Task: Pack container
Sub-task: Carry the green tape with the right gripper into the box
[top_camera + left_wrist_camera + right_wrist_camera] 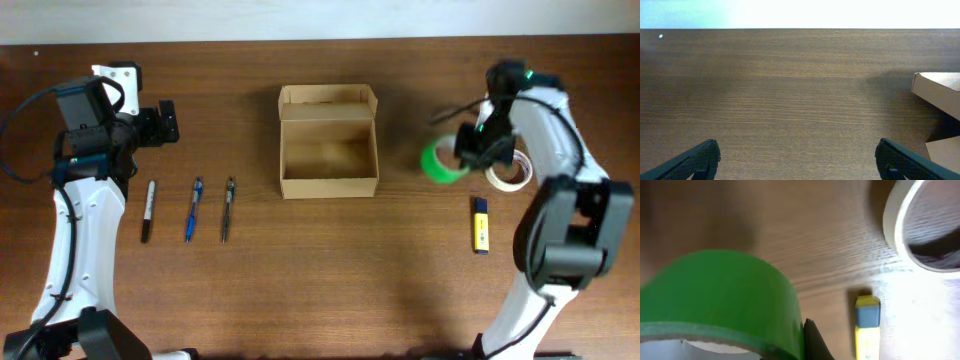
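Brown worktop (400,260); right arm (555,120) reaches inward, right jaws clamped on green tape roll (436,163) beside white roll (512,172); left jaws wide, empty.

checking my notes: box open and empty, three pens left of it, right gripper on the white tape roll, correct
No: the right gripper is shut on the green tape roll, not the white tape roll, as the right wrist view shows.

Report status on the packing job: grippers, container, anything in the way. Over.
Left gripper open. Right gripper shut on green tape roll. Container open, nothing visible inside. Nothing between roll and container.
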